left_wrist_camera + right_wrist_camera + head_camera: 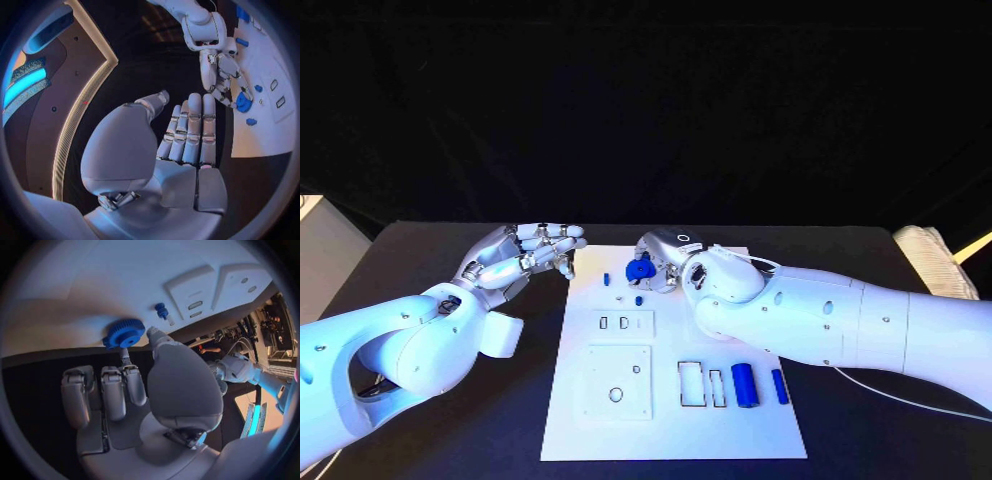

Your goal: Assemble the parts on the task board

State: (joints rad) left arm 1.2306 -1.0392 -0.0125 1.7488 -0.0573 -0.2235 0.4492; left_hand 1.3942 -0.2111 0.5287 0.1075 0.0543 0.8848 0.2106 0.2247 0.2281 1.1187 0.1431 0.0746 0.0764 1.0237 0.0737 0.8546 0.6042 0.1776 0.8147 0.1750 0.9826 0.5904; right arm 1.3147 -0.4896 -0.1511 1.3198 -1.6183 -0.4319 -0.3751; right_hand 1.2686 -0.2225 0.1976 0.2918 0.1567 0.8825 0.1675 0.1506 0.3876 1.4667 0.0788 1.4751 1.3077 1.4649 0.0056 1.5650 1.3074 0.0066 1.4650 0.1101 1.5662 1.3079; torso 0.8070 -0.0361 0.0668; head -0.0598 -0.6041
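Observation:
The white task board (675, 430) lies in the middle of the black table. My right hand (672, 256) reaches over its far end and pinches a blue gear (639, 269) at its fingertips. In the right wrist view the gear (124, 333) sits between a fingertip and the thumb, close to the board (94, 290), with a small blue peg (162, 311) standing nearby. My left hand (531, 255) hovers off the board's far left corner, fingers extended and holding nothing. The left wrist view shows my left hand (187, 135) empty, with the right hand (222, 75) on the gear (244, 102) beyond it.
Small blue pegs (639, 300) (606, 279) stand just nearer than the gear. Two white blocks with holes (625, 323) (617, 382) sit on the board's left half. Two blue cylinders (744, 384) (780, 386) lie beside outlined slots (692, 384) at the near right. A pale object (927, 255) rests at the table's right edge.

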